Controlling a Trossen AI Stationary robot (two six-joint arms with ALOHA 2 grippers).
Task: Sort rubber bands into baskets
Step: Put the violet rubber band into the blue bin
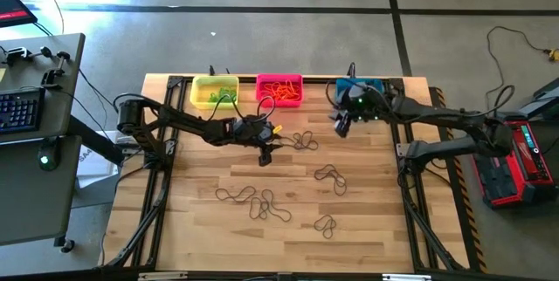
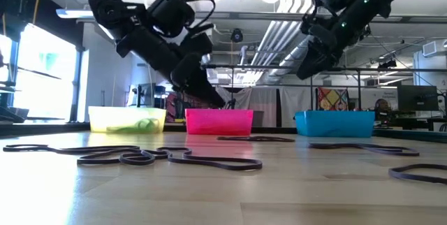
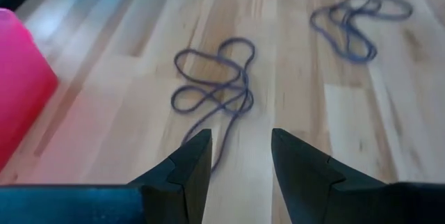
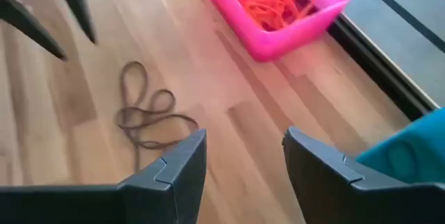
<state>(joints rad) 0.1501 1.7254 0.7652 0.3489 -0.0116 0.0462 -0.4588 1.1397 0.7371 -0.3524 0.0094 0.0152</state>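
**Dark bands left on the bench, both grippers empty**

We see the main risk with the left gripper (image 1: 265, 153): its jaws stand moderately apart with nothing between them, aimed at a tangle of dark bands (image 3: 215, 88) just ahead. Those loops overlap, so we judge a pinch could lift several at once or drag a neighbour along, and a thin loop could slip free on the way to a bin. The pink bin (image 1: 279, 90) sits close beside that arm's path and could be nudged.

The left arm reaches in from the bench's left edge, wrist angled down, fingertips near the wood in front of the pink bin. The right arm stretches from the right edge, its gripper (image 1: 342, 125) raised beside the blue bin (image 1: 359, 87), jaws partly open and holding nothing.

All three bins line the far edge: the yellow bin (image 1: 214, 92) holds green bands, the pink one orange bands; we cannot tell what lies in the blue one. More dark bands (image 1: 258, 202) lie scattered toward the middle and near edge.
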